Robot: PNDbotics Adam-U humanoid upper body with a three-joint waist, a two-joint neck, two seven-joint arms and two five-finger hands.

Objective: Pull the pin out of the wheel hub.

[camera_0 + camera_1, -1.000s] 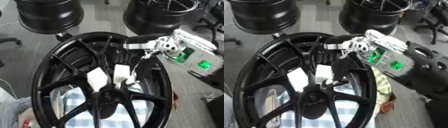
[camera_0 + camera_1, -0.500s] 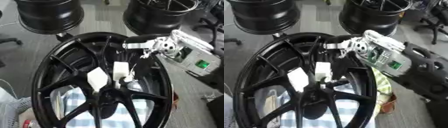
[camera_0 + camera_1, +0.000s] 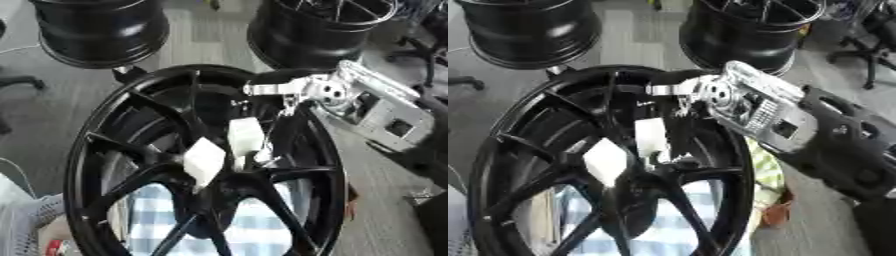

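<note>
A large black wheel [image 3: 206, 165] with thin spokes fills the middle of both views, its hub [image 3: 229, 176] low in the centre. Two white blocks show just above the hub: a diamond-shaped one [image 3: 203, 161] to the left and an upright oblong one [image 3: 246, 136] to the right. Just beside the oblong block, at the hub, something small and pale [image 3: 260, 159] shows; it may be the pin, but I cannot tell.

The right hand [image 3: 710, 95] comes in from the right side on a silver and black arm [image 3: 833, 145]. Its silver part reaches over the upper rim of the wheel, with the fingers pointing down toward the oblong block. Whether those fingers are open or closed on anything is too blurred to tell. The left hand does not show.

A blue and white checked cloth [image 3: 262, 225] lies under the lower spokes. Two more black wheels stand behind, one upper left [image 3: 101, 30] and one upper right [image 3: 319, 30].
</note>
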